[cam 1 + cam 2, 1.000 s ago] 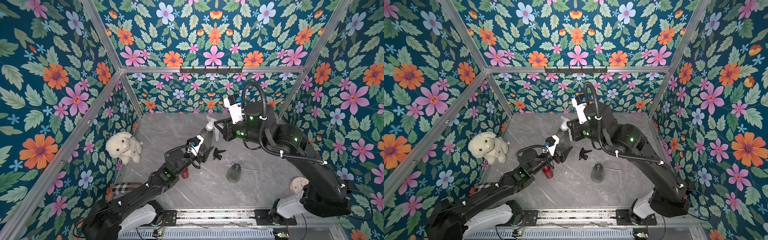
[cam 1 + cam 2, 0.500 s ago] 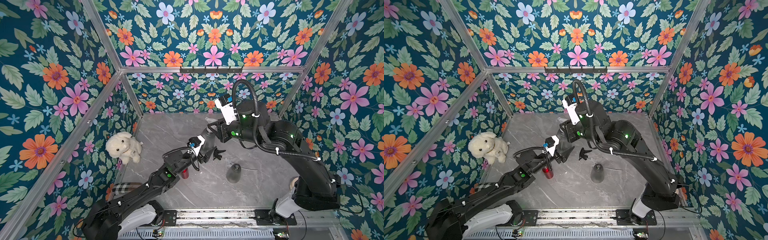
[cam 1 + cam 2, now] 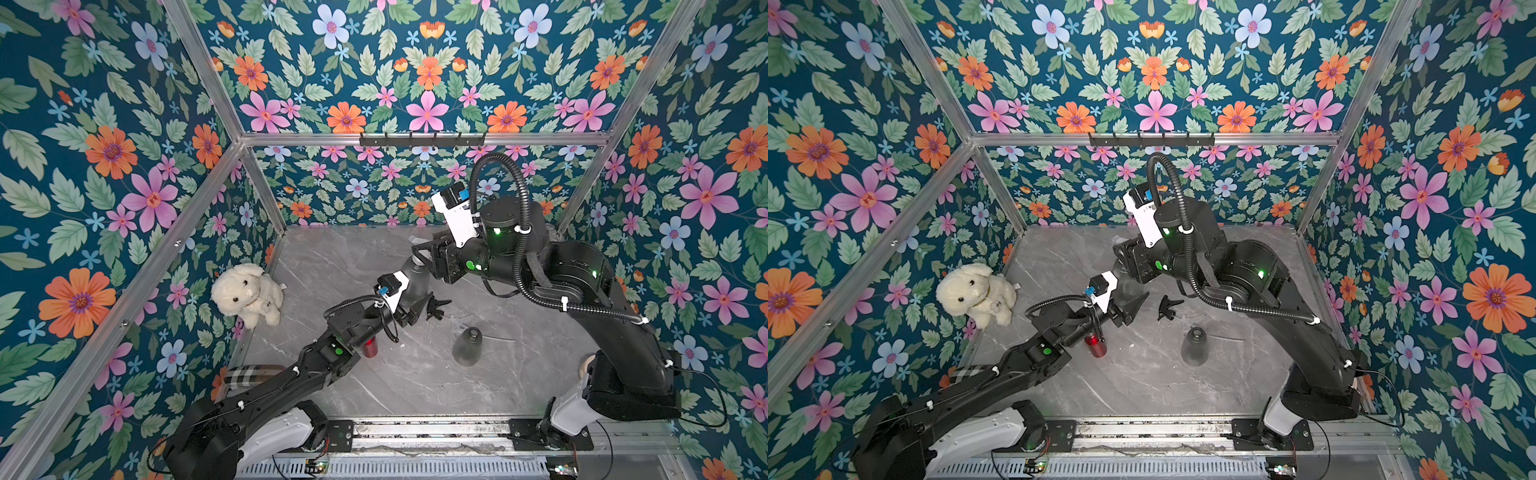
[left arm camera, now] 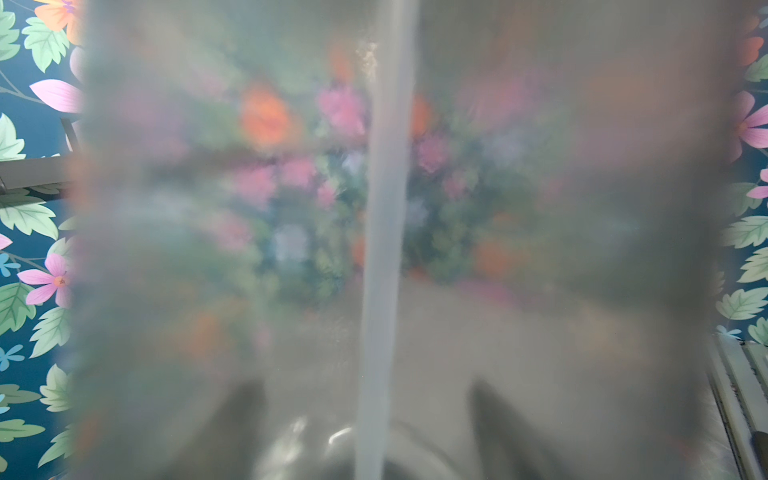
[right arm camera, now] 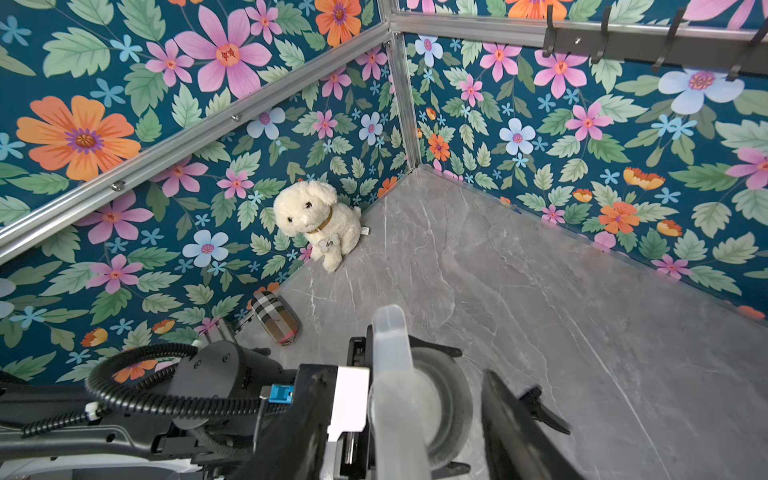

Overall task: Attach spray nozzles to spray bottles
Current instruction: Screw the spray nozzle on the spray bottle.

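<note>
Now the work sits well to the robot's right of the plush dog (image 3: 247,293), out toward the middle of the table (image 3: 374,395). The left gripper (image 3: 415,302) is clamped around the body of a smoky-grey bottle (image 3: 417,277). That bottle's translucent wall fills the left wrist view, with the dip tube (image 4: 382,249) running down inside. A whitish nozzle (image 5: 388,345) sits on the neck. The right gripper (image 5: 403,374) is released: its jaws stand on either side of the nozzle's collar, a gap showing, gripping nothing.

The step looks like threading this nozzle home; whether the collar is fully seated cannot be told. To do it well, close the right jaws on the round collar rather than the trigger head. Keep the wrist in line with the bottle's neck and turn without pushing sideways, so the thread does not cross. The left grip should resist the twist without denting the wall, which looks thin.

Farther from the dog than the held bottle, a black nozzle (image 3: 436,305) lies beside a second grey bottle (image 3: 467,347) with no nozzle on it. The red bottle (image 3: 370,347) stands nearer the dog, just beside the left arm.
</note>
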### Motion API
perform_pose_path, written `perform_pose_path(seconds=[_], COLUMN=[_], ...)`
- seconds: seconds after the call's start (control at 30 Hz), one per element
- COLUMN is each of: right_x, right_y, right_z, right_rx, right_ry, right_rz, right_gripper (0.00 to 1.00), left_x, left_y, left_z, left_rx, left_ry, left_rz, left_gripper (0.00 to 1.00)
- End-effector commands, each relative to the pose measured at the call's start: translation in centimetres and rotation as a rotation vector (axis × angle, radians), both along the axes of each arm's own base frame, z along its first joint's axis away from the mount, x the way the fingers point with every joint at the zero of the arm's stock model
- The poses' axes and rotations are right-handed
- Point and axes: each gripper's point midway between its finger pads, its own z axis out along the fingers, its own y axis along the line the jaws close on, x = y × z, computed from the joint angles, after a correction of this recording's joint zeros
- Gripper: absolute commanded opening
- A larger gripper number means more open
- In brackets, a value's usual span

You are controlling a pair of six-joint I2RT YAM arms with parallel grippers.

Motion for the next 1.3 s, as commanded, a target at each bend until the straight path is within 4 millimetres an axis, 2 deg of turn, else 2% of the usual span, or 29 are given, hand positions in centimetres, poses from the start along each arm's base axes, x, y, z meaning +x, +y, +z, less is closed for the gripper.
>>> perform_pose_path(seconds=[0.0,0.17,0.33,0.47,0.57,0.7,0.83,1.13,1.27], right_x=[0.0,-0.5,-1.2,-0.4,0.0,-0.6,-1.6,-3.2,-3.0], right_y=[0.0,-1.3,-4.5,-7.8,-9.4,-8.6,-7.1,-4.9,-4.1], right_z=[1.9,4.9,7.4,6.0,3.6,0.2,-1.5,-1.6,-1.3], right_rx=[0.018,0.06,0.101,0.138,0.17,0.151,0.14,0.191,0.198], right_ry=[-0.072,-0.16,-0.251,-0.217,-0.171,-0.144,-0.152,-0.187,-0.19], right_rz=[0.008,0.0,-0.056,-0.121,-0.113,-0.017,0.098,0.31,0.34], right_gripper=[0.61,0.66,0.66,0.64,0.64,0.65,0.65,0.65,0.65], left_x=[-0.1,-0.1,-0.3,-0.6,-1.0,-1.7,-2.5,-3.3,-3.3], left_y=[0.1,0.0,-0.1,-0.2,-0.4,-0.7,-0.9,-1.1,-1.3], left_z=[1.1,1.1,1.4,1.9,2.4,3.0,3.7,3.7,3.5], left_rx=[-0.042,-0.046,-0.057,-0.078,-0.097,-0.115,-0.132,-0.11,-0.104], left_ry=[-0.029,-0.028,-0.029,-0.029,-0.027,-0.023,-0.019,-0.001,0.005], left_rz=[-0.006,-0.008,-0.022,-0.045,-0.078,-0.136,-0.186,-0.231,-0.236], left_gripper=[0.0,0.0,0.0,0.0,0.0,0.0,0.0,0.0,0.0])
